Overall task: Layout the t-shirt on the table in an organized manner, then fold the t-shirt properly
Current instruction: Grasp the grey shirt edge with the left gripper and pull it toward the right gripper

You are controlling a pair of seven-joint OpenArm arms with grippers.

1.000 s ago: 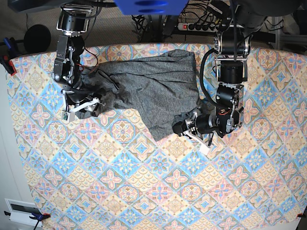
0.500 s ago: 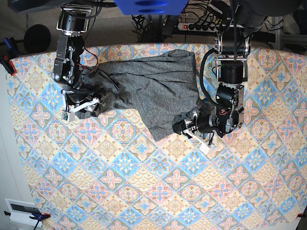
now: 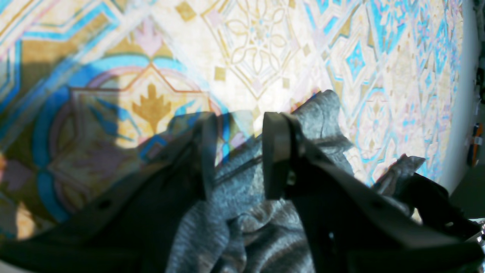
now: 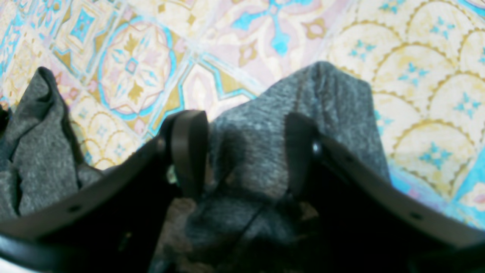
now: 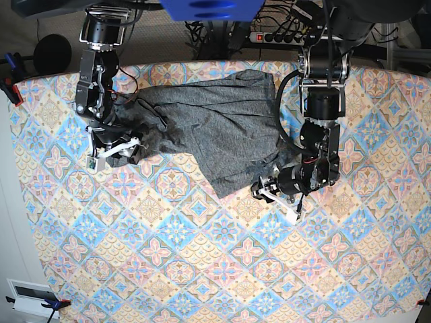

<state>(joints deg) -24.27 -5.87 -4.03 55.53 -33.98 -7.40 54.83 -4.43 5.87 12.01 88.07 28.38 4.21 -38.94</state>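
**Fingers parted over the grey knit at both ends**

Fingers (image 3: pixel 273 151) of the left gripper (image 3: pixel 237 155) stand apart in the left wrist view, a bunched fold of the heathered dark-grey knit t-shirt (image 3: pixel 246 212) lying loose between them, not pinched; a second ago they were closed.

Right wrist view: the right gripper (image 4: pixel 242 151) spreads wide, its dark fingers (image 4: pixel 189 146) straddling a grey sleeve end flat on the pastel diamond-tiled table (image 4: pixel 416 76), gripping nothing.

Base view: the left gripper (image 5: pixel 277 194) has slid lower, off the shirt's corner. The t-shirt (image 5: pixel 215 124) lies rumpled near the far edge. Black cables (image 5: pixel 209 30) and a power strip (image 5: pixel 286 37) sit beyond the table.
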